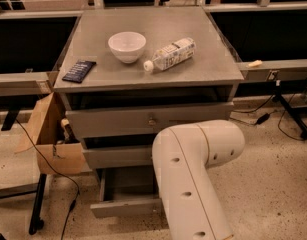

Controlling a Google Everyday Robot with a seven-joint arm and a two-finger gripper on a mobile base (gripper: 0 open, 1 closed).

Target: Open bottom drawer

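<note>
The bottom drawer [124, 206] of the grey cabinet stands pulled out toward me, its shallow grey box open at the top and its flat front low in the view. The knob of that drawer is hidden behind my white arm [193, 179], which crosses the lower right of the cabinet. My gripper is out of view, hidden beyond the arm. The top drawer [118, 121] with a small brass knob [151, 120] sits slightly out, and the middle drawer [118, 156] below it is partly covered by the arm.
On the cabinet top [213, 66] lie a white bowl [127, 46], a plastic bottle [170, 54] on its side and a dark flat packet [79, 70]. A cardboard box [48, 134] stands at the cabinet's left. Cables and a stand leg [290, 111] cross the speckled floor.
</note>
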